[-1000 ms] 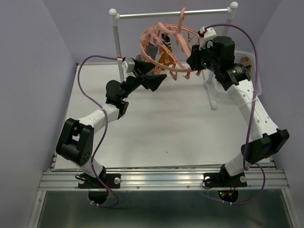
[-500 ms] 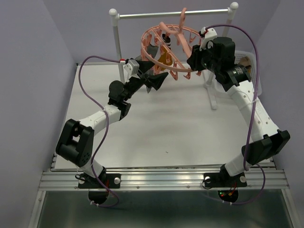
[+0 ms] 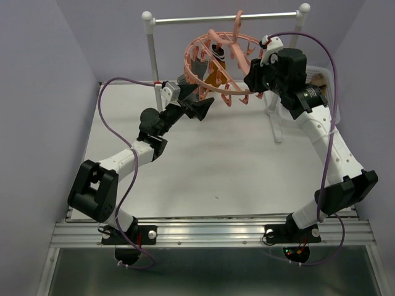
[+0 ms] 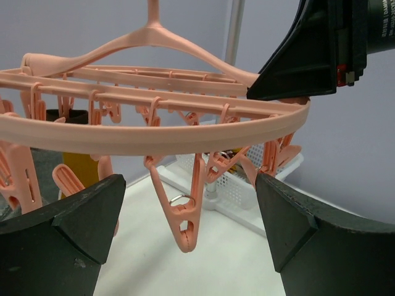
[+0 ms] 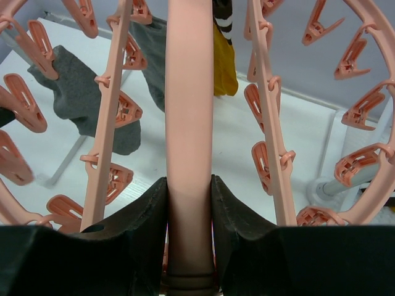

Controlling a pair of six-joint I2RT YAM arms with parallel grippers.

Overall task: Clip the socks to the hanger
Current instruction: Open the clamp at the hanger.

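1. The salmon-pink round plastic hanger (image 4: 154, 139), a wide ring with cross spokes, many dangling clips and a top hook, is hanging by that hook from the metal rail stand with white posts (image 3: 203, 20). It is hanging above the far part of the flat white counter (image 3: 216, 160).
2. The right arm (image 3: 327, 139) is reaching up from the near right corner to the right side of the ring. The right arm's fingers (image 5: 145, 216) are clamping a broad pink spoke of the hanger, pressing on it from both sides.
3. The left arm (image 3: 120, 159) is stretching from the near left corner toward the near-left edge of the ring. The left arm's fingers (image 4: 74, 228) are standing wide apart just below the ring, gripping nothing.
4. A white mesh basket (image 4: 237, 191) is sitting on the counter at the far right, near the foot of the stand.
5. The socks are hanging from clips inside the ring. A grey fabric sock (image 5: 80, 92) is dangling on one side of the clamped spoke, and a mustard sock with a dark striped cuff (image 5: 223, 68) is dangling on the other.
6. A pink clip (image 4: 185, 219) is dangling from the near edge of the ring. In the left wrist view it is showing in the gap between the left arm's fingers, touching neither.
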